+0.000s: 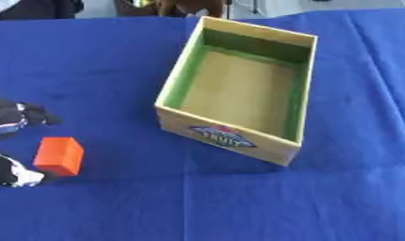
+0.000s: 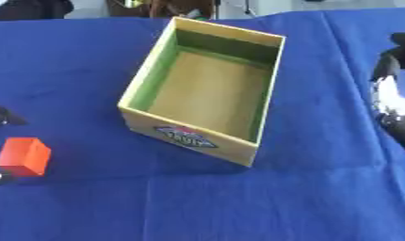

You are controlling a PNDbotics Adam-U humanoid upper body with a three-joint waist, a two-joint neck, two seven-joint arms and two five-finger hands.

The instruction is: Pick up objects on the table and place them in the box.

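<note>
A matt blue cloth point(image 1: 90, 70) covers the table, smooth apart from faint fold creases. The open rectangular box point(image 1: 230, 136) looks like pale wood or board, matt, with a dull tan floor, green-faced inner walls and a printed label on its near side. The small orange block point(image 1: 58, 155) has a plain, even, matt surface; its material cannot be told.

Left hand point(image 1: 10, 146) sits low at the view's left edge, fingers spread apart with a wide gap between upper and lower ones, while the right hand point(image 2: 393, 101) hangs at the right edge, pose unclear.
</note>
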